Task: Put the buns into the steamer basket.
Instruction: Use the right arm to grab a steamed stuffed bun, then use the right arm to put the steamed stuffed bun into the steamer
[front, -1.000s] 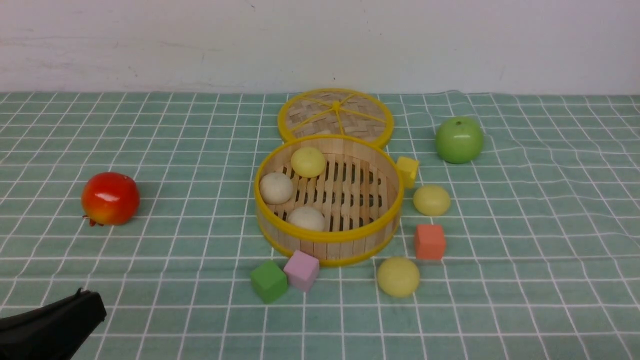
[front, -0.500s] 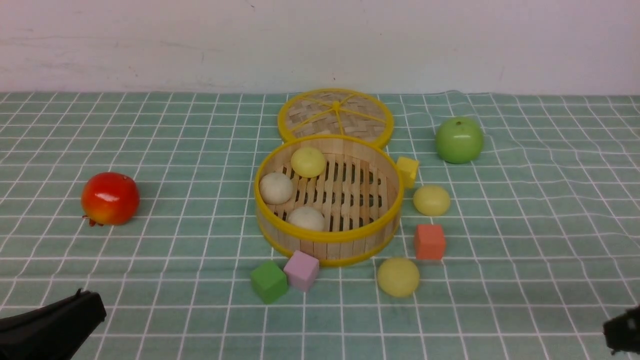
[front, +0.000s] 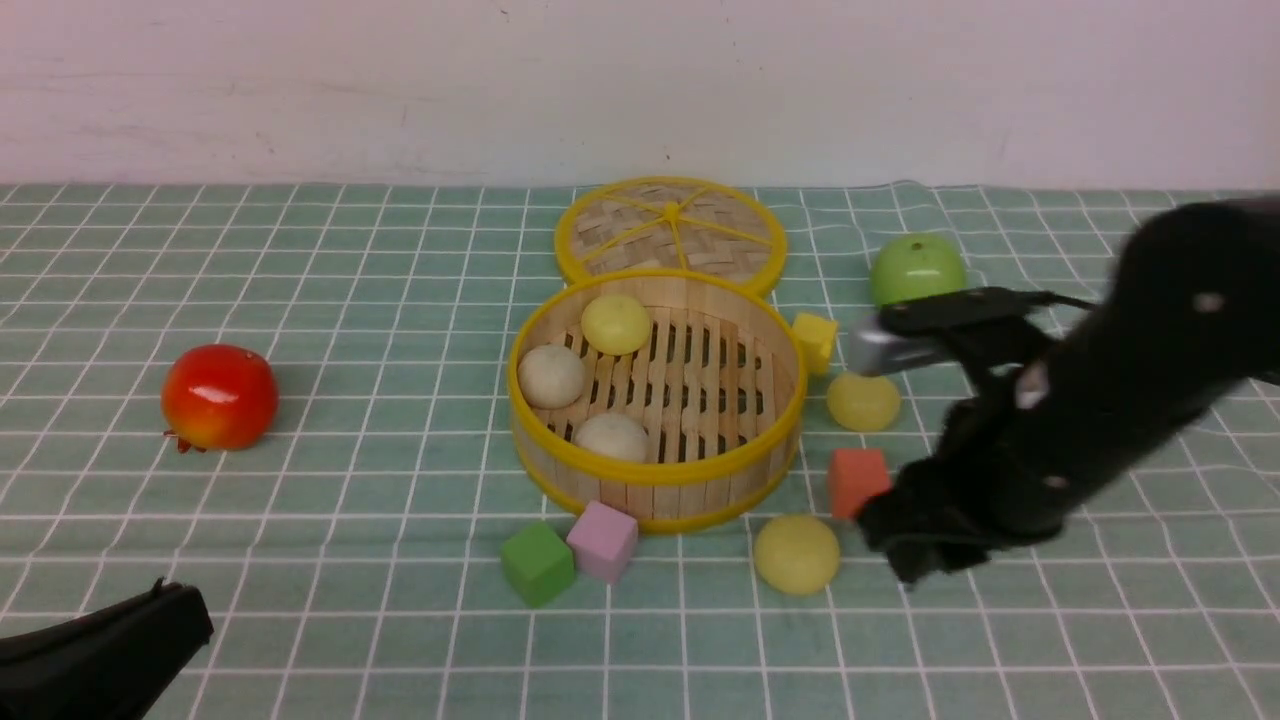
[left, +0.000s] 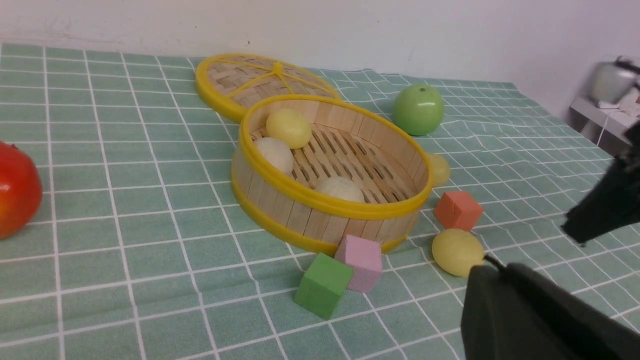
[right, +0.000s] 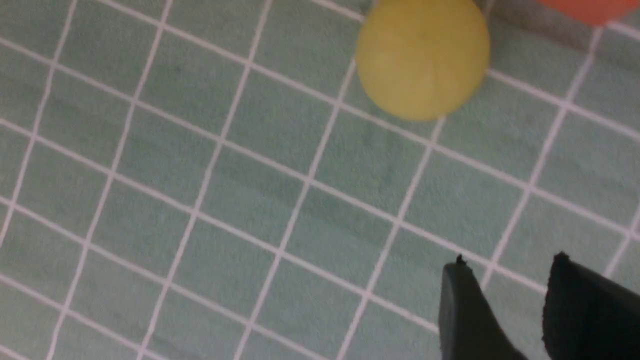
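The steamer basket (front: 655, 478) stands mid-table with three buns inside: a pale yellow one (front: 616, 323) and two off-white ones (front: 552, 376) (front: 612, 437). Two more pale yellow buns lie on the cloth outside, one to the basket's right (front: 863, 400) and one in front of it on the right (front: 796, 553), which the right wrist view also shows (right: 422, 57). My right gripper (front: 895, 545) (right: 507, 260) hangs just right of that near bun, open and empty. My left gripper (front: 195, 610) (left: 487, 265) is raised at the near left, shut with nothing in it.
The woven lid (front: 670, 228) lies behind the basket. A green apple (front: 915, 265) sits at the back right, partly behind my right arm, and a red fruit (front: 220, 396) at the left. Yellow (front: 816, 340), orange (front: 855, 480), pink (front: 604, 540) and green (front: 537, 562) cubes ring the basket.
My right arm has swung in from the near right edge to just right of the near yellow bun. The left arm and all objects have stayed put.
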